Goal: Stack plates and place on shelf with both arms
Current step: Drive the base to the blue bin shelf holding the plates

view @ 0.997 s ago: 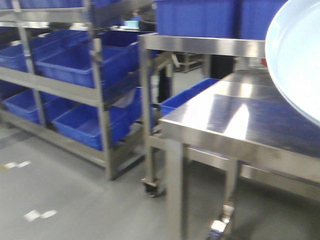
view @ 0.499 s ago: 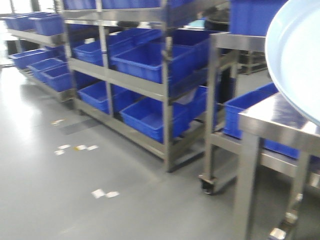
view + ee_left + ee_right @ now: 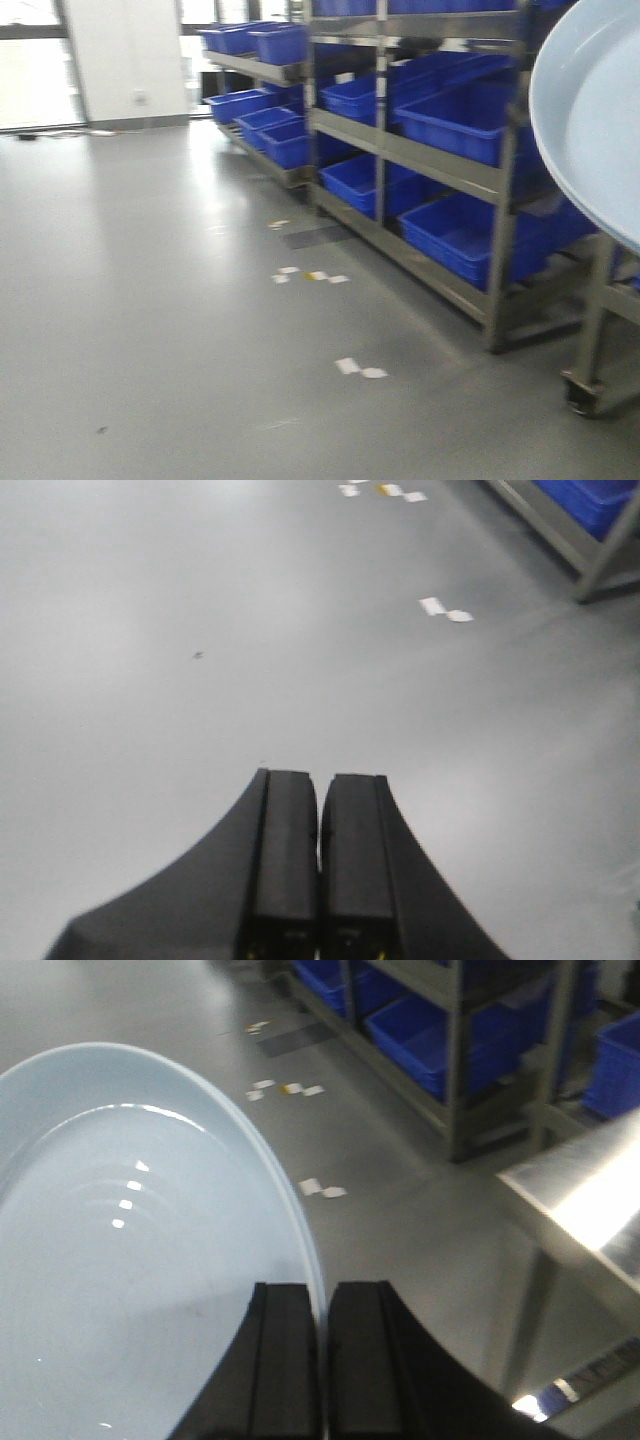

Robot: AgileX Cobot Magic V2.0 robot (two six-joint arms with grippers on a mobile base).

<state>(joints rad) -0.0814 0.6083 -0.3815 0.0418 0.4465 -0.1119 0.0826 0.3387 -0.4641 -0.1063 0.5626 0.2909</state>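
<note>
Between the fingers of my right pincer [image 3: 322, 1360] I had the rim of the glossy pale bluish-white round plate [image 3: 130, 1260] clamped, with the dish spreading off to its left. My left pincer [image 3: 320, 865] was pinched together on nothing.

You had the right gripper [image 3: 322, 1305] clamped on the pale plate [image 3: 130, 1260] at its rim; racks [image 3: 450, 1020] of blue bins and a steel table [image 3: 590, 1195] stood beyond.

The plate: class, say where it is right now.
The plate fills the left of the right wrist view, rim pinched in the right gripper, over the floor and left of a steel table.
</note>
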